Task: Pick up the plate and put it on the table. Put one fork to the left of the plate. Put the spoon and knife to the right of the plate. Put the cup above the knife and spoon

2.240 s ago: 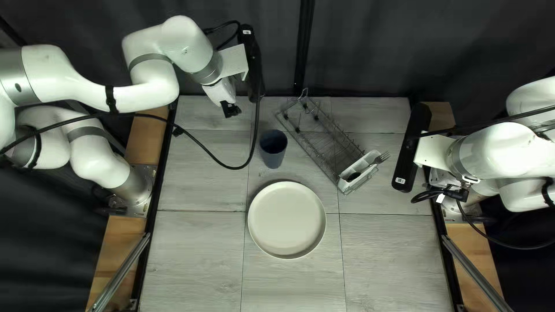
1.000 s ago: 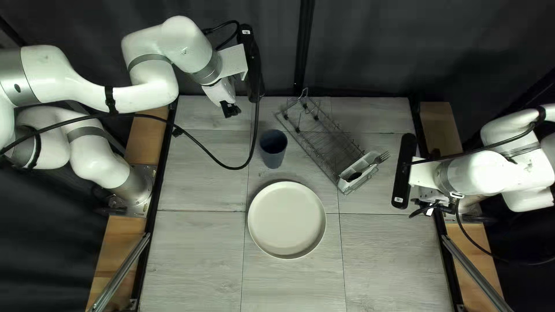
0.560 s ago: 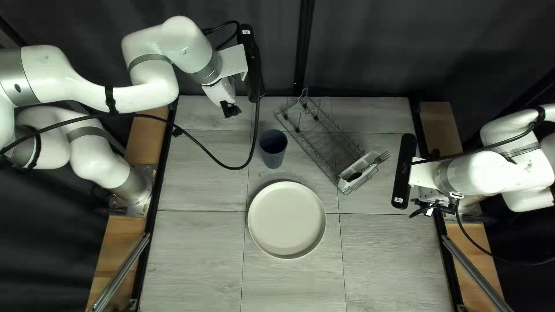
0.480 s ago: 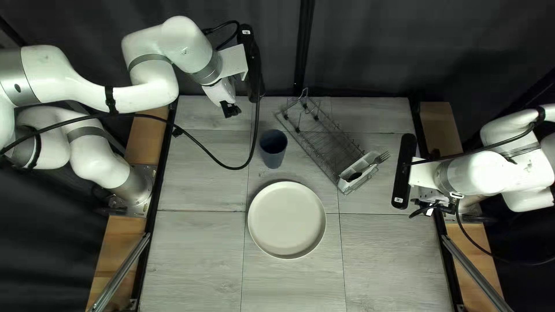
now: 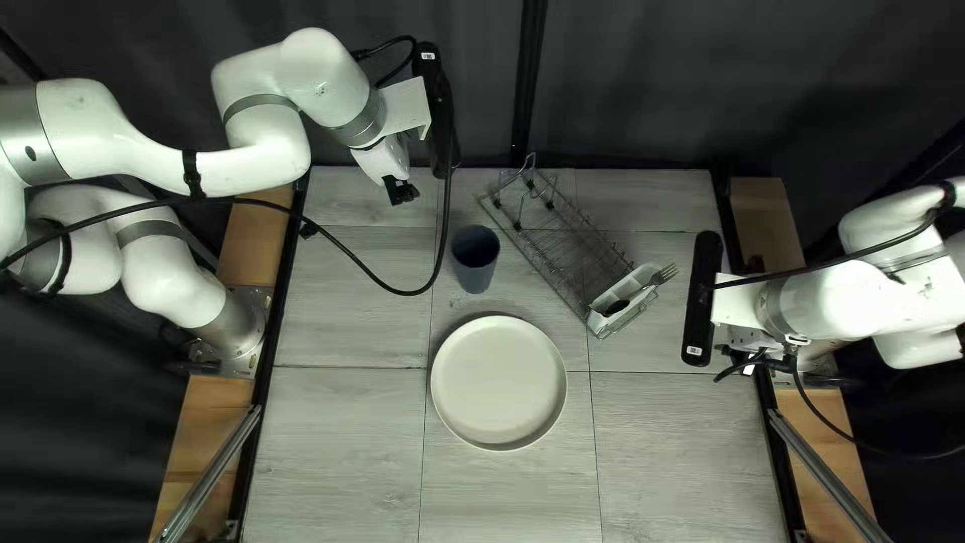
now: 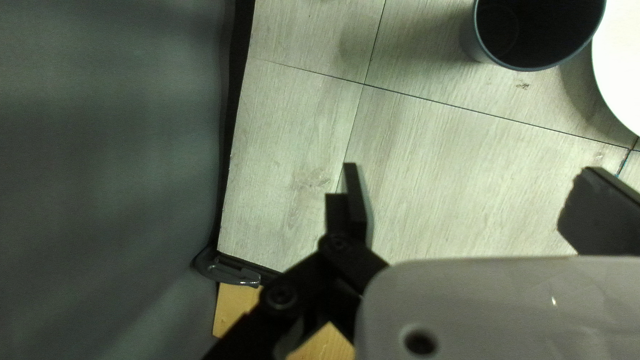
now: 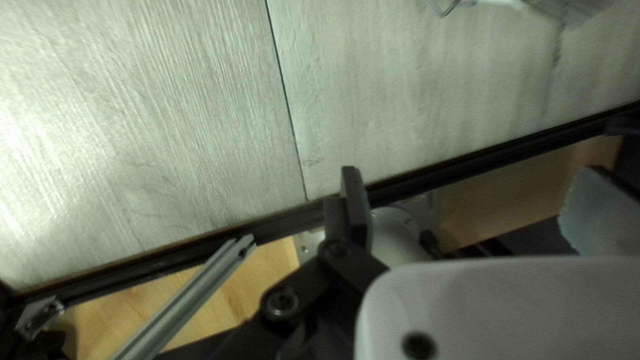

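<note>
Top view: the round matte cream plate [image 5: 499, 383] looks already set mid-table, well in from every edge, so fork's probably next, to be lifted from the white caddy [image 5: 600, 322] on the wire rack [image 5: 536, 263]. A smooth, tapered blue-grey cup [image 5: 474, 261] is parked beyond the plate. Left wrist: left gripper [image 6: 470, 170] spread, nothing held, wood-grain table [image 6: 460, 180] below. Right wrist: right gripper [image 7: 470, 170] also spread and unloaded, by the table's right edge.

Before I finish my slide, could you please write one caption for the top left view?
Plate and cup on the table, a fork in the white holder of the wire rack.
</note>
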{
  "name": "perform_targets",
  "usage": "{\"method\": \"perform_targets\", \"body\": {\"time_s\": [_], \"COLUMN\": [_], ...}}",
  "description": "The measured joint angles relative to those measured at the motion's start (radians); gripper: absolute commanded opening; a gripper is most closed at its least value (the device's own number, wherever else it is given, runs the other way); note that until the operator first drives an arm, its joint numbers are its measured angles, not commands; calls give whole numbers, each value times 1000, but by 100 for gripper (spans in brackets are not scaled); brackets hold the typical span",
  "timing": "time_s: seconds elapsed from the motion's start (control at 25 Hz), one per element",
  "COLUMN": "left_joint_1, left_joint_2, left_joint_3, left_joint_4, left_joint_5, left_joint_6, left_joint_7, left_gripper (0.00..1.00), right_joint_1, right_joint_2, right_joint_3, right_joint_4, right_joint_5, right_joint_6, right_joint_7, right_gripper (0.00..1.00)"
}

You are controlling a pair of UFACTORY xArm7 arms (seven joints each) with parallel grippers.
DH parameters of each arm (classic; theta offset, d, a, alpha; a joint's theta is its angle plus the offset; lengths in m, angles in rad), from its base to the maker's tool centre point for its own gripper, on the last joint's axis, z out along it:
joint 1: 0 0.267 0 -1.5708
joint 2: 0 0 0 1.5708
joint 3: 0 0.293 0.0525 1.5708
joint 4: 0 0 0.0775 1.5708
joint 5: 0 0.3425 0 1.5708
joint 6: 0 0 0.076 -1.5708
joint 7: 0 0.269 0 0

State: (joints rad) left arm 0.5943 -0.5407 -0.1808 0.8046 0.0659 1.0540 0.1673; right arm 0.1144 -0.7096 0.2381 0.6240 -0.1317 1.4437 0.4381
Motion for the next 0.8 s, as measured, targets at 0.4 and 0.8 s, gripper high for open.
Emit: {"method": "perform_targets", "body": {"time_s": [0.4,0.8], "left_joint_1": [0,0], "left_joint_2": [0,0], "left_joint_3": [0,0], "left_joint_4": [0,0], "left_joint_5": [0,0], "left_joint_6": [0,0], "left_joint_7": [0,0], "left_gripper": [100,100], "right_joint_1": [-16,-27], "right_joint_2": [283,505], "right_joint_3": [22,27], "right_joint_4": [153,247], "right_joint_5": [-103,-212], "right_joint_6": [-68,-154], "right_joint_7": [-81,-189], "right_gripper": [100,100]}}
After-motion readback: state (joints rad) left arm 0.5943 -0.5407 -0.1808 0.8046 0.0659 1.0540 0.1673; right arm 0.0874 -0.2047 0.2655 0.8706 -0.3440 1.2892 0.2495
